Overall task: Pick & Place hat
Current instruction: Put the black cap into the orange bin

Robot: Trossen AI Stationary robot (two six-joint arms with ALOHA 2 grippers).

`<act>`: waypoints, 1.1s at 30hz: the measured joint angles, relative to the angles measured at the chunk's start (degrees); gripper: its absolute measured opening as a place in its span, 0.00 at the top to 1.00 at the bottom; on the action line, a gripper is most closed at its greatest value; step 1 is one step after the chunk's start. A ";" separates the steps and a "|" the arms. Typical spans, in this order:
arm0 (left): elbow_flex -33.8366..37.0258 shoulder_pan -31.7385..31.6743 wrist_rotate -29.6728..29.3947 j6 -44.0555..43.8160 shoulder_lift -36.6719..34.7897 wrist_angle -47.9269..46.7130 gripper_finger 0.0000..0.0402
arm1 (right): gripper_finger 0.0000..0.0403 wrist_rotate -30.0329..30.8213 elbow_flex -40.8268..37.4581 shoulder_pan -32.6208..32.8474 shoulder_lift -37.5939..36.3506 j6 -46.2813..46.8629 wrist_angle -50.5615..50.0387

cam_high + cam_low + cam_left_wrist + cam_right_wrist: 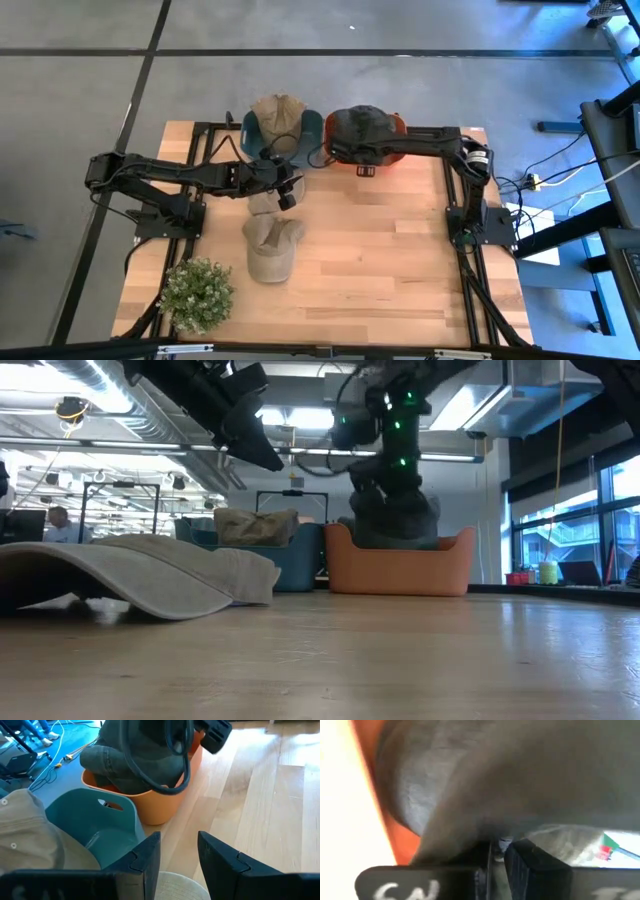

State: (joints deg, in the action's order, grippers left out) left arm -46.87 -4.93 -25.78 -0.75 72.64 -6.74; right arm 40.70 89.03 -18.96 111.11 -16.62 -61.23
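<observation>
- A potted plant (197, 293) is sitting at the lower left of the overhead frame, on the near corner of the wooden table (380, 270).
- Just above it toward frame centre, a beige hat (271, 246) is lying flat on the boards; in the low view it is filling the left foreground.
- The left gripper (288, 192) is hovering left of centre over a second pale cap (262, 205), its fingers (147, 862) standing apart with nothing between them.
- At the table's far edge, upper centre of the overhead frame, a teal bin (252, 130) is holding a tan hat (279, 118), which is showing above the rim.
- Beside it to the right, an orange bin (396, 126) is holding a dark grey hat (362, 124).
- The right gripper (338, 148) is reaching in from the right and pressing against that dark hat, its fingers (532, 865) nearly together and pinching the fabric in the wrist view.
- Beyond the table, at the left edge of the low view, a person (58, 520) is sitting in the room.
</observation>
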 joint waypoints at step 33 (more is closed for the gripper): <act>0.00 -0.05 -0.07 -1.03 0.00 0.07 0.69 | 0.83 2.88 -6.10 -0.39 -0.31 -4.59 14.31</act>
State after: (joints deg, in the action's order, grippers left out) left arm -46.87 -4.98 -25.85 -1.78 72.64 -6.68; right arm 43.58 82.94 -19.35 110.80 -21.20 -46.92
